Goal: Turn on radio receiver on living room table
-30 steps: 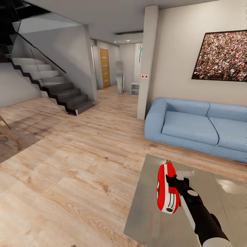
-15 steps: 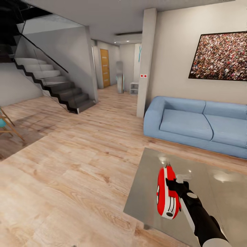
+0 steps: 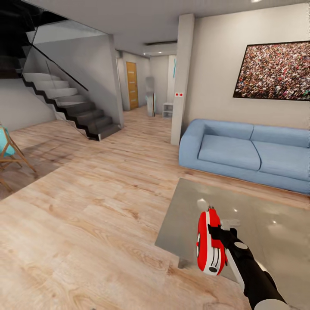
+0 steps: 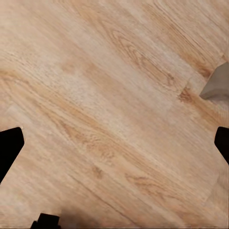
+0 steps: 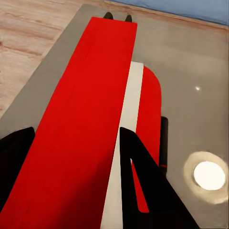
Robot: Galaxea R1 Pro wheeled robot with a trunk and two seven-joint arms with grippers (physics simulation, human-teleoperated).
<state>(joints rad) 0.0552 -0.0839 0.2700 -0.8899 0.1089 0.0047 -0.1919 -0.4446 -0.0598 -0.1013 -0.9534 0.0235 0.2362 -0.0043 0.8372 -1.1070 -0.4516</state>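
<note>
The right gripper (image 3: pixel 214 234) is holding the radio receiver (image 3: pixel 210 246) on edge in the air, its fingers clamped across the thin red-and-white body, and the set is hanging over the near left corner of the table (image 3: pixel 267 232), above the glossy grey top and not resting on it. In the right wrist view the radio receiver (image 5: pixel 90 129) is running lengthwise between the dark fingers (image 5: pixel 143 186), with the table (image 5: pixel 191 62) below it and one bright ceiling-light reflection on the glass. The step in hand looks like the switching-on itself, with the grasp already made; the pictures are not showing whether the set is on. The next move probably calls for a touch on the round dark dial, partly visible on the face turned toward the robot's left, so the free arm would have to come across. The left gripper (image 4: pixel 114 143) is hanging wide open over the wooden floor (image 4: pixel 105 95), its two dark fingertips far apart and nothing between them. Counting: one radio, one table, one blue two-seat sofa (image 3: pixel 245 155) beyond the table's far edge, one framed picture (image 3: pixel 275 71) on the wall above it, one staircase (image 3: pixel 73 107) and one wooden chair (image 3: pixel 10 153) at the left.
</note>
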